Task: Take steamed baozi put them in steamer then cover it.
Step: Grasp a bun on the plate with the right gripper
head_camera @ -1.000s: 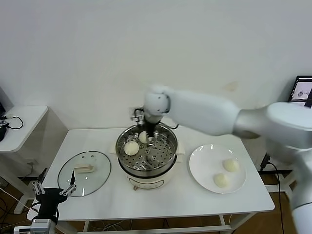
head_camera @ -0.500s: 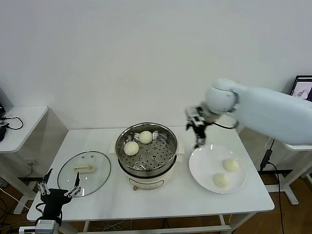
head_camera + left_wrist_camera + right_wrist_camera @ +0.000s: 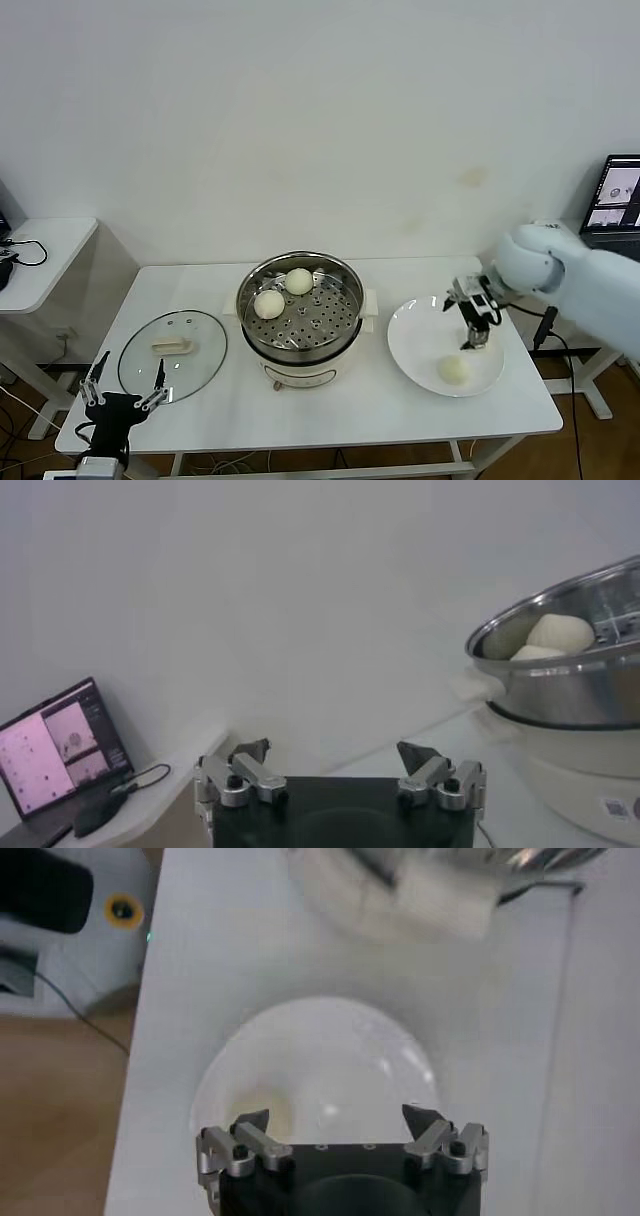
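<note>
Baozi sit two in the steamer at the middle of the surface, side by side on its perforated tray, and one shows on the white plate (a second may be hidden). Right gripper hangs over that plate, jaws wide, holding nothing. Left gripper waits wide open and empty near the glass lid.

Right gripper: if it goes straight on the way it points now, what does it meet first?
Probably the baozi on the white plate: the open right gripper points down right over it. It may meet the plate just beside it; depth is unclear.
</note>
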You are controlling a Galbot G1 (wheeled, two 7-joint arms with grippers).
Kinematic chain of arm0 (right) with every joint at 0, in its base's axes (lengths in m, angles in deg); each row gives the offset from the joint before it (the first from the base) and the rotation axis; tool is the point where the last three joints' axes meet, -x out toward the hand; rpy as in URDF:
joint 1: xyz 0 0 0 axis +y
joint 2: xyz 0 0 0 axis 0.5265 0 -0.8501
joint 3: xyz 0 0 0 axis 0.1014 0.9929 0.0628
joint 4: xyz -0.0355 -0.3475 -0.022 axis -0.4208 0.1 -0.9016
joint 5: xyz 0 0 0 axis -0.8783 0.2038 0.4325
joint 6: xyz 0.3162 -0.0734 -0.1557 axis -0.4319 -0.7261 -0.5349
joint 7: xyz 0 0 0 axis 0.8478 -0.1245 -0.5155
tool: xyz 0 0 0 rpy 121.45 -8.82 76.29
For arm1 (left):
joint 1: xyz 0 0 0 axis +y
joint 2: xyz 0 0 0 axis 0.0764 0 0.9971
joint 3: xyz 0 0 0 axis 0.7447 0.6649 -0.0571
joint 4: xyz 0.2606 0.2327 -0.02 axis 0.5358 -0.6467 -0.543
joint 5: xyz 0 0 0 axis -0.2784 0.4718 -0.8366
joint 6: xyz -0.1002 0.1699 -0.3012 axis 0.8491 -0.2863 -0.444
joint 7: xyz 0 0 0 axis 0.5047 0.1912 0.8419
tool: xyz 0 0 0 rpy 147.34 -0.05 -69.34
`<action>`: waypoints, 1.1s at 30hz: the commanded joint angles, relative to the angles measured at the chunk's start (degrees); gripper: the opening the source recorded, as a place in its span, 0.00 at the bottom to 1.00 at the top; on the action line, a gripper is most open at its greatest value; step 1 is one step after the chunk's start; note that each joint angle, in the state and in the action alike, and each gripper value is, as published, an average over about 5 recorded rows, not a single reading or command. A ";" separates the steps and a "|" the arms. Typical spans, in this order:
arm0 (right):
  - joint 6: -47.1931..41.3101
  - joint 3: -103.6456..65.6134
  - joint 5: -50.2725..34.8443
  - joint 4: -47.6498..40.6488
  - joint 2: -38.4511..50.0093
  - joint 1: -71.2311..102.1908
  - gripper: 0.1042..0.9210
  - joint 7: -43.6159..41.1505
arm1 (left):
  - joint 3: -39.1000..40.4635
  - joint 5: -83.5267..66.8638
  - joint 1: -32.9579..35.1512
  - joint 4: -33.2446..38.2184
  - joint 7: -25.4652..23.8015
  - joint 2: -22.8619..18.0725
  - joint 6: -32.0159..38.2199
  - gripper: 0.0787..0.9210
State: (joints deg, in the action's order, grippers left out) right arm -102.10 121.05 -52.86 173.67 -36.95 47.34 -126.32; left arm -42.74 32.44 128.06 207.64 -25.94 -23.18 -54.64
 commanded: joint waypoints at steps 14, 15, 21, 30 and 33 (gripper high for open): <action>4.28 -13.30 10.82 -9.79 -3.41 22.23 0.88 1.79 | -0.19 0.82 0.40 -0.24 0.11 -0.79 -0.25 0.88; 4.31 -13.35 10.74 -10.22 -3.95 22.29 0.88 1.92 | -0.20 0.81 0.33 -0.32 0.10 -0.79 -0.28 0.88; 4.07 -13.29 10.71 -12.06 -6.33 22.28 0.88 2.50 | -0.25 0.77 -0.05 -0.77 0.11 -0.86 -0.32 0.88; 3.02 -13.07 10.42 -13.34 -7.84 22.18 0.83 2.54 | -0.51 0.68 -0.27 -1.09 0.12 -0.87 -0.26 0.88; 2.78 -13.06 10.42 -13.30 -7.84 22.14 0.78 2.35 | -0.46 0.67 -0.34 -1.16 0.14 -0.92 -0.25 0.88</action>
State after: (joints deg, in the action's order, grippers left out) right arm -99.21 108.65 -42.86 161.83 -43.42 68.33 -123.99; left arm -43.25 33.14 127.76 206.56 -25.82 -24.08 -54.92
